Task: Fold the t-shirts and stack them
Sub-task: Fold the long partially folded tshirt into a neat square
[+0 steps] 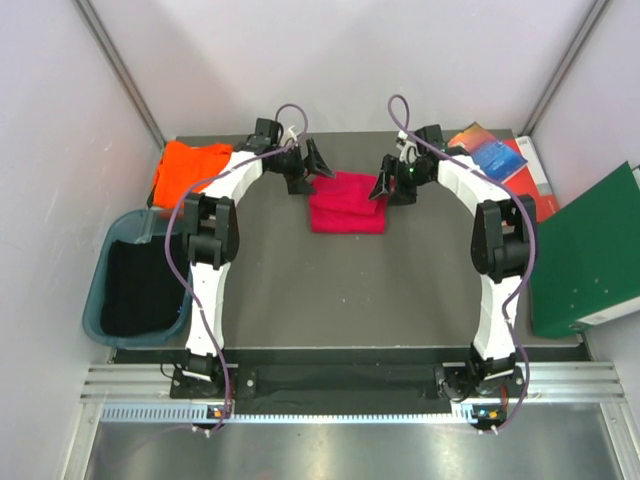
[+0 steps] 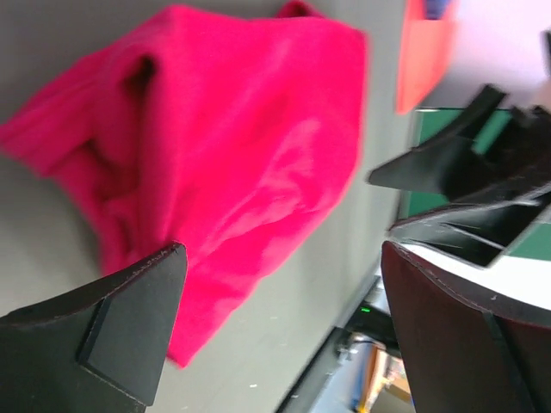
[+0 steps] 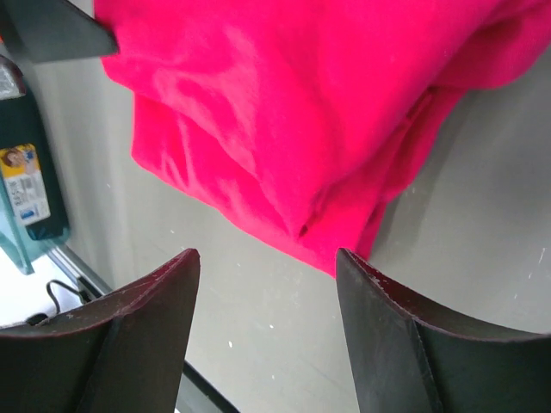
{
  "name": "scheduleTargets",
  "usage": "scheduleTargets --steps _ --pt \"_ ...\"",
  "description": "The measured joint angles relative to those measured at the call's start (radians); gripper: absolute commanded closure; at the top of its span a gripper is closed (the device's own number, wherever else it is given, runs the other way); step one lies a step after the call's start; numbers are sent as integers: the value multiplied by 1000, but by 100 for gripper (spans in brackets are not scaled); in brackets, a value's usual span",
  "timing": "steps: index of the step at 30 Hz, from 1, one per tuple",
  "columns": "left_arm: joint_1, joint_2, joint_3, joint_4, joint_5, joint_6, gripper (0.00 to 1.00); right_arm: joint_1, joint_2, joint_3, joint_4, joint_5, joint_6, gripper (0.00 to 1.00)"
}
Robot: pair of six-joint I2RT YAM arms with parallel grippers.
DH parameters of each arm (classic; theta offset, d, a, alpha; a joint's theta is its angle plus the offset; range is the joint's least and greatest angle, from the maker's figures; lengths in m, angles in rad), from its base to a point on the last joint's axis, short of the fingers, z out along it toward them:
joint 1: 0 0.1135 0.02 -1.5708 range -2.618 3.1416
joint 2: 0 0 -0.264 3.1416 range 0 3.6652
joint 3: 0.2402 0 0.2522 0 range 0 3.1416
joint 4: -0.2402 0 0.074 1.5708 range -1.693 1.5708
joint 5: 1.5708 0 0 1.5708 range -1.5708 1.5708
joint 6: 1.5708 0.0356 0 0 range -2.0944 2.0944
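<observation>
The crimson t-shirt (image 1: pixel 348 204) lies folded into a rough rectangle on the grey table (image 1: pixel 350 290), its layers stacked unevenly so that lower edges stick out past the top one.

The left gripper (image 2: pixel 282 254) sits at the shirt's far-left corner, its fingers spread wide with nothing between them. Past them its wrist camera shows cloth and bare table.

The right gripper (image 3: pixel 267 258) sits at the shirt's far-right edge. Its fingers are also apart and hold nothing, and a folded corner of the shirt lies just ahead of them. Whether either gripper's tips touch the cloth cannot be told.

The orange t-shirt (image 1: pixel 190 168) lies bunched well to the left of the crimson one, slightly farther back and apart from it. A teal bin (image 1: pixel 105 270) stands left of the crimson shirt and nearer the arm bases. To the shirt's right are some books (image 1: pixel 497 155), and beyond them a green binder (image 1: pixel 590 250) lies open.
</observation>
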Motion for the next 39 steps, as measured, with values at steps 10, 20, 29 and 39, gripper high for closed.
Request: scheduleTargets --steps 10,20,29,39 --pt "0 -4 3 -173 -121 155 11 31 12 -15 26 -2 -5 38" --pt "0 -4 3 -203 -196 188 50 35 153 55 16 -23 -4 55" --pt "0 -4 8 -201 -183 180 100 42 182 101 -2 -37 -13 82" --pt "1 -15 13 -139 -126 108 100 35 155 124 14 -76 -1 82"
